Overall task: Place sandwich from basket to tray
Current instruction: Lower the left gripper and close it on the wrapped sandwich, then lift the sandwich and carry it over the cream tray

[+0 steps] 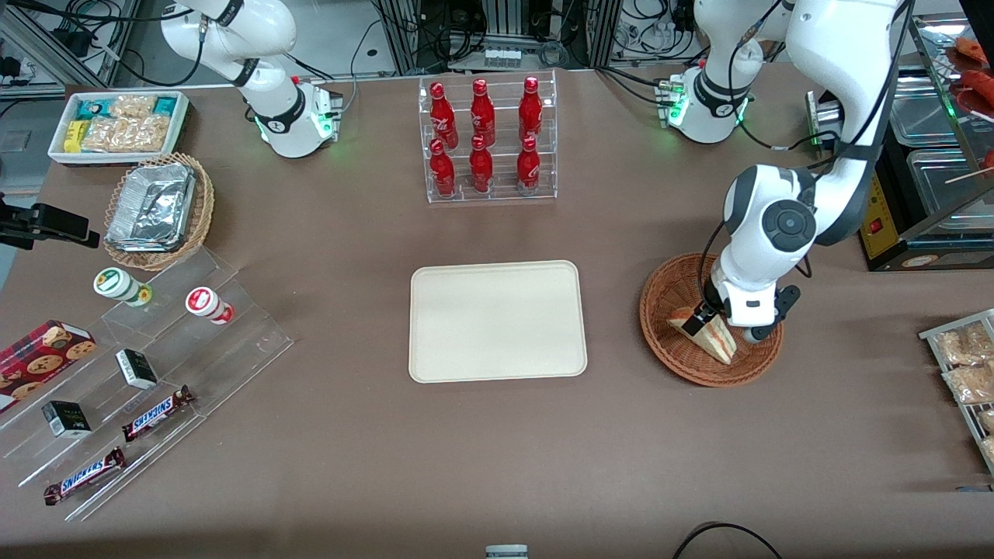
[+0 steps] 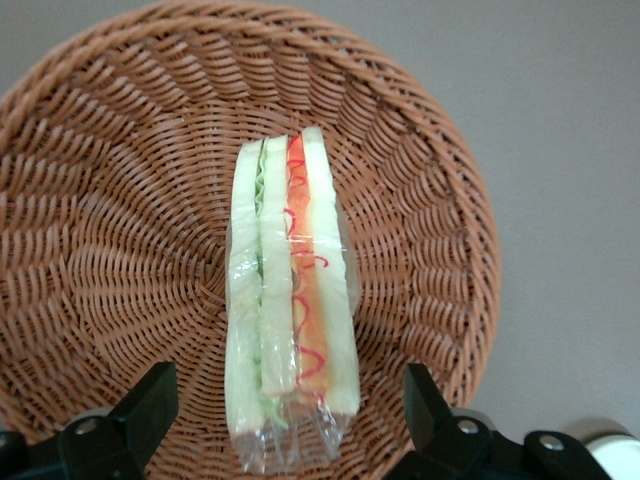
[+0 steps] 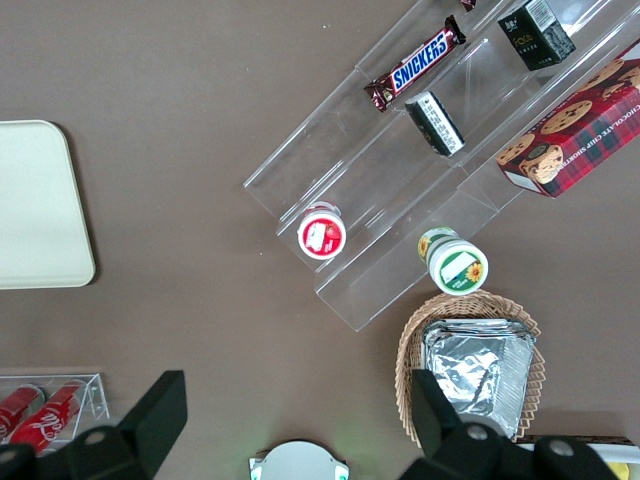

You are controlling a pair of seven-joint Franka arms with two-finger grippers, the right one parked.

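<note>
Left arm bent low, pincer [image 2: 285,400] downward, fingers [image 2: 150,405] spread wide.

Sandwich in the wicker basket, tray beside it.
You have a plastic-wrapped triangular white-bread sandwich [image 2: 291,300] with orange-red and green filling lying in the round reddish-brown woven wicker basket [image 1: 669,291], toward the working arm's end of the table. The flat cream rectangular tray [image 1: 497,321] with rounded corners sits nearby at the table's middle, apart from the basket.

Gripper [image 1: 703,317] hovering low over basket [image 1: 660,299].
Sandwich [image 1: 710,334] is lying in basket; tray [image 1: 497,321] is sitting beside it.
</note>
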